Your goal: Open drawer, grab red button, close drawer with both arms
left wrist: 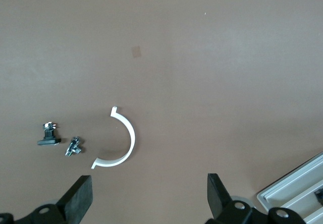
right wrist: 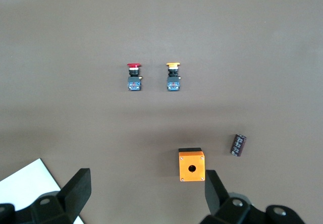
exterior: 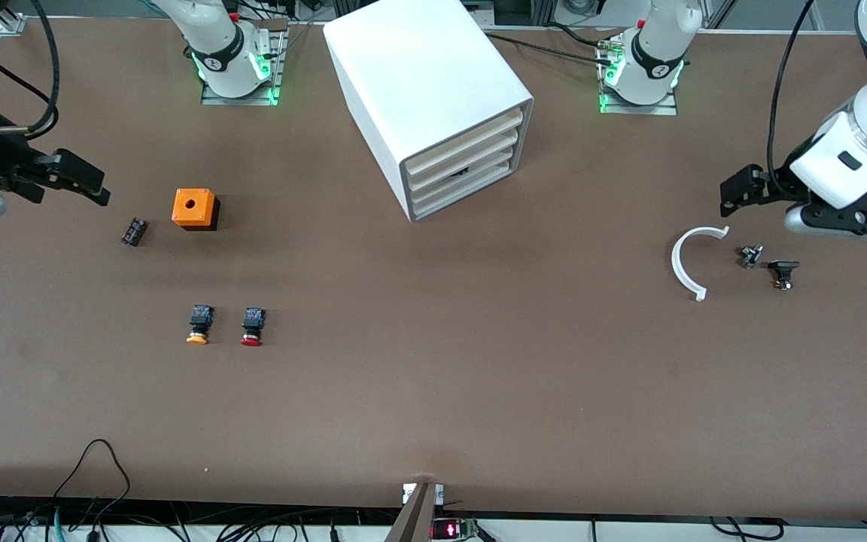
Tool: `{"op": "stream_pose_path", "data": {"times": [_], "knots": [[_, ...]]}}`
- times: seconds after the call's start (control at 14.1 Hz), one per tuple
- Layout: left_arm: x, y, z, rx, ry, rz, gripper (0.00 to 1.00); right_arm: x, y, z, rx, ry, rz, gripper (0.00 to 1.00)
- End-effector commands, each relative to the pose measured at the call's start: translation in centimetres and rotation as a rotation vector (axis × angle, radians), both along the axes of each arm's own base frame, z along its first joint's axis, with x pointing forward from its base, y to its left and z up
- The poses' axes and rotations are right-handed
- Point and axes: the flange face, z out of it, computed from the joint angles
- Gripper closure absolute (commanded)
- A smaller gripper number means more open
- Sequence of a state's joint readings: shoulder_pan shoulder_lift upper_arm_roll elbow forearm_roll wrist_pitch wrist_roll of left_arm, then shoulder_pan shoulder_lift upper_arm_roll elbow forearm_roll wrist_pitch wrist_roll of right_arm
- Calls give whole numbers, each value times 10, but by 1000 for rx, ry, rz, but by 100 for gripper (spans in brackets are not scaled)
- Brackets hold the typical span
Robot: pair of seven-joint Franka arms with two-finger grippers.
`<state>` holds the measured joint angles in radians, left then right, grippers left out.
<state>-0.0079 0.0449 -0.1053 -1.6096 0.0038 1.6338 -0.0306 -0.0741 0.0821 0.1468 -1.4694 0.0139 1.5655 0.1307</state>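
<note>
Red button (right wrist: 133, 76), cabinet (exterior: 433, 105) drawers shut

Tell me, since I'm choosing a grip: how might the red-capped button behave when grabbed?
The button lies on its side, so its round red cap may let it roll if nudged. Its boxy black-and-blue body looks rigid and probably gives the right gripper flatter faces. Being small, it's likely light.

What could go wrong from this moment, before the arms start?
The red button lies right beside an orange-capped twin, so the open right gripper may grab the wrong one. The four drawers are stacked close and alike; the open left gripper could pull a wrong one.
</note>
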Motion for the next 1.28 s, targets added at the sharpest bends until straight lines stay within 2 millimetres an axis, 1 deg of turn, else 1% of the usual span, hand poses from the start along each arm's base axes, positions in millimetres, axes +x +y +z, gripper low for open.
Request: {"op": "stream_pose_path", "data": {"times": [0.0,0.07,0.14,0.21,0.36,0.43,0.57,0.64,0.78,0.85,0.92,1.0,1.21], "knots": [[-33,12,-4,21,-6,-8,0,-35,-8,-6,-25,-49,-1,0],[-35,17,-6,17,-4,0,0,-44,-7,-9,-29,-58,-5,0],[-33,14,-4,17,-11,-9,0,-46,-6,-11,-30,-56,-11,0],[-26,12,-6,17,-10,-16,0,-48,-5,-9,-31,-58,-10,0],[-16,12,-3,15,-16,-25,0,-47,-6,-11,-35,-46,-8,0],[-16,12,-2,15,-14,-31,0,-47,-5,-9,-33,-49,-8,0],[-16,23,-2,13,-8,-12,0,-46,-5,-9,-34,-49,6,0],[-15,24,-1,13,-11,-9,0,-46,-4,-10,-35,-48,11,0],[-15,24,-1,12,-9,-7,0,-46,0,-6,-34,-55,5,0],[-16,19,-2,14,-5,-15,0,-45,1,-6,-35,-57,6,0],[-18,19,-2,15,6,-12,0,-41,3,-5,-31,-66,20,0],[-18,19,-2,15,9,-12,0,-36,4,1,-32,-73,23,0],[-18,20,-3,17,10,-11,0,-33,4,2,-32,-73,25,0]]}}
